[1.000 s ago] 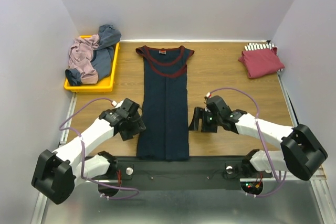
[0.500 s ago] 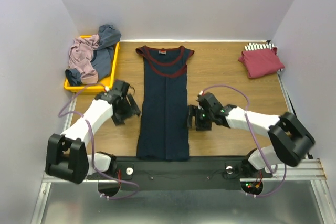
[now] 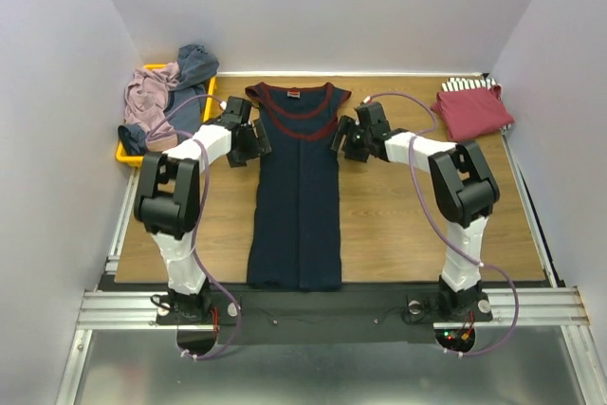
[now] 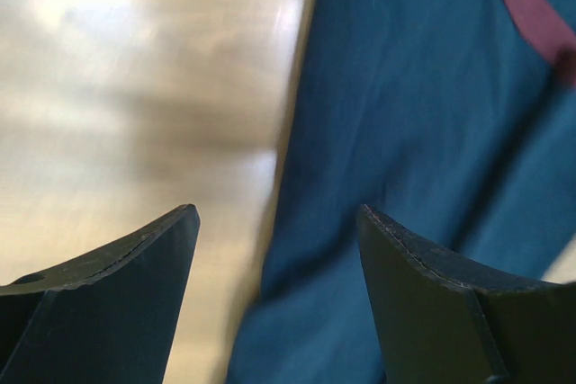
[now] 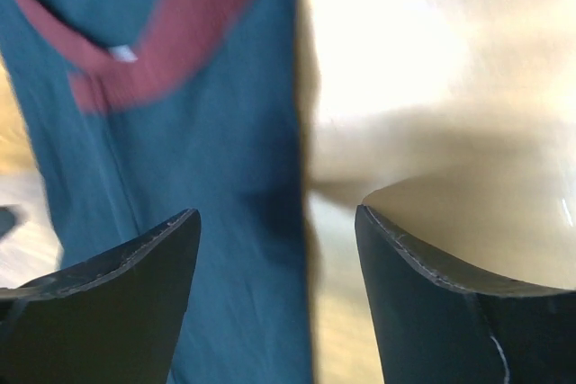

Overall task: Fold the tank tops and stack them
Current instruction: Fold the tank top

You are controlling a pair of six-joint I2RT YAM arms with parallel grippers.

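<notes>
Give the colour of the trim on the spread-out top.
Maroon trim; shows best in the top view.

The top view is lit evenly from above and is seen sharp, with only small soft shadows cast on the wooden table (image 3: 398,225). Both wrist views are blurred. In the right wrist view, the table is washed out by a bright white glare and the navy jersey (image 5: 225,177) is smeared. The dark fingers (image 4: 99,312) are shown more sharply.

Long top (image 3: 296,206) is navy with maroon trim, folded top (image 3: 471,113) dark red, striped top (image 3: 463,84) black-and-white, tray (image 3: 175,156) bright yellow, table (image 3: 417,206) light brown wood.
</notes>
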